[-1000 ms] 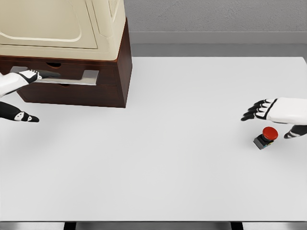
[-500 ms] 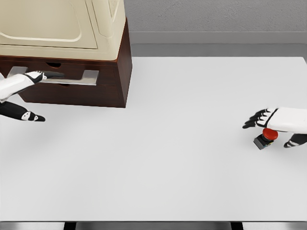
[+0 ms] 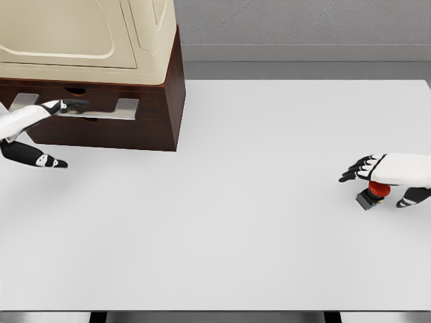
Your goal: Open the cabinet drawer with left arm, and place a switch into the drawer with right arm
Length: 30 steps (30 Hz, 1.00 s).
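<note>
A dark wooden cabinet (image 3: 151, 108) stands at the table's back left, with a cream appliance on top. Its upper drawer has a flat metal handle (image 3: 101, 110). My left hand (image 3: 47, 124) reaches that handle from the left: the fingers lie along the bar, the thumb hangs lower and apart. The drawer looks closed or barely out. At the right, a switch (image 3: 372, 194) with a red button on a black base sits on the table. My right hand (image 3: 387, 176) hovers right over it, fingers spread, thumb beside it, not gripping.
The white table (image 3: 236, 202) stretches between cabinet and switch. A cream appliance (image 3: 87, 37) covers the cabinet top. A lower drawer (image 3: 101, 131) sits beneath the handled one. The table's front edge runs along the bottom of the view.
My right hand has dropped lower onto the switch, now partly covering the red button. My left hand has slid right along the drawer handle, its thumb following.
</note>
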Each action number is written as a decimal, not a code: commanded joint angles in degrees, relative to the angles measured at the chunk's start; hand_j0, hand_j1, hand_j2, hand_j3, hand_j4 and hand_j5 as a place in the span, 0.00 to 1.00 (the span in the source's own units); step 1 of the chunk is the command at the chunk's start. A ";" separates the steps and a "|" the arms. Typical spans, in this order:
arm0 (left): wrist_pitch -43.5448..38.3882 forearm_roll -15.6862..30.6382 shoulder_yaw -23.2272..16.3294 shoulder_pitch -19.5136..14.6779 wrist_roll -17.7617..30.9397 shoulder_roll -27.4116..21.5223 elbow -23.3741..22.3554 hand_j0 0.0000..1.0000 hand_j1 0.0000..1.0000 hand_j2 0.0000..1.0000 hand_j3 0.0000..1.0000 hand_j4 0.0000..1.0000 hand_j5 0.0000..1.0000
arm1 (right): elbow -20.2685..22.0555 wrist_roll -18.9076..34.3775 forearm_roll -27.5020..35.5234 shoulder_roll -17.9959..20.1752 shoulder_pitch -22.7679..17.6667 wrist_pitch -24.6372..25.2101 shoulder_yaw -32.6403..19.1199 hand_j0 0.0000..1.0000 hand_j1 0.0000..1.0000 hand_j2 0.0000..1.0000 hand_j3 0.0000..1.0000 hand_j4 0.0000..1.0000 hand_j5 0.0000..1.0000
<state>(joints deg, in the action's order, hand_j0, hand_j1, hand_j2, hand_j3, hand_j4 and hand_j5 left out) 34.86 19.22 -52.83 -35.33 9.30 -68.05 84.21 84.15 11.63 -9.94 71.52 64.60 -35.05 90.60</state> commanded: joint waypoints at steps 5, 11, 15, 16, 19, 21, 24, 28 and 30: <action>0.14 -1.91 -0.70 -0.09 -0.42 0.11 -0.98 1.00 1.00 1.00 1.00 1.00 1.00 | -0.13 0.76 0.27 -0.50 -0.17 0.05 -0.07 1.00 1.00 1.00 1.00 1.00 1.00; 0.14 -3.05 -0.70 -0.44 -0.60 0.11 -0.71 1.00 1.00 1.00 1.00 1.00 1.00 | -0.13 1.38 0.27 -1.11 -0.26 0.05 0.10 1.00 1.00 1.00 1.00 1.00 1.00; 0.14 -4.37 -0.61 -0.61 -0.60 -0.06 -0.54 1.00 1.00 1.00 1.00 1.00 1.00 | 0.22 1.64 0.27 -1.11 -0.17 0.05 0.10 1.00 1.00 1.00 1.00 1.00 1.00; 0.14 -4.37 -0.61 -0.97 -0.60 -0.15 -0.54 1.00 1.00 1.00 1.00 1.00 1.00 | 0.31 1.73 0.27 -1.11 -0.17 0.05 0.10 1.00 1.00 1.00 1.00 1.00 1.00; 0.14 -4.46 -0.35 -1.05 -0.60 -0.85 -0.10 1.00 1.00 1.00 1.00 1.00 1.00 | 0.31 1.73 0.27 -1.11 -0.26 0.05 0.10 1.00 1.00 1.00 1.00 1.00 1.00; 0.14 -4.98 0.00 -1.05 -0.60 -1.82 0.60 1.00 1.00 1.00 1.00 1.00 1.00 | 0.31 1.73 0.27 -1.11 -0.26 0.05 0.10 1.00 1.00 1.00 1.00 1.00 1.00; 0.14 -5.95 0.01 -1.05 -0.60 -2.17 0.78 1.00 1.00 1.00 1.00 1.00 1.00 | 0.31 1.73 0.19 -1.11 -0.26 0.05 0.02 0.93 0.93 0.93 0.93 0.93 0.93; 0.14 -6.04 0.09 -1.93 -0.68 -2.26 0.78 1.00 1.00 1.00 1.00 1.00 1.00 | 0.13 1.73 -0.34 -1.12 -0.26 0.05 0.02 0.80 0.80 0.80 0.80 0.80 0.80; 0.14 -6.13 0.09 -3.16 -0.68 -2.26 0.78 1.00 1.00 1.00 1.00 1.00 1.00 | 0.13 1.82 -0.60 -1.12 -0.26 0.05 0.02 0.72 0.72 0.72 0.72 0.72 0.72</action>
<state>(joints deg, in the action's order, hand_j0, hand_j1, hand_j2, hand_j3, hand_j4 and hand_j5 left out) 35.05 12.88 -52.82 -38.85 8.65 -70.17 84.94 84.30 13.42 -10.61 70.37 64.33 -35.06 90.72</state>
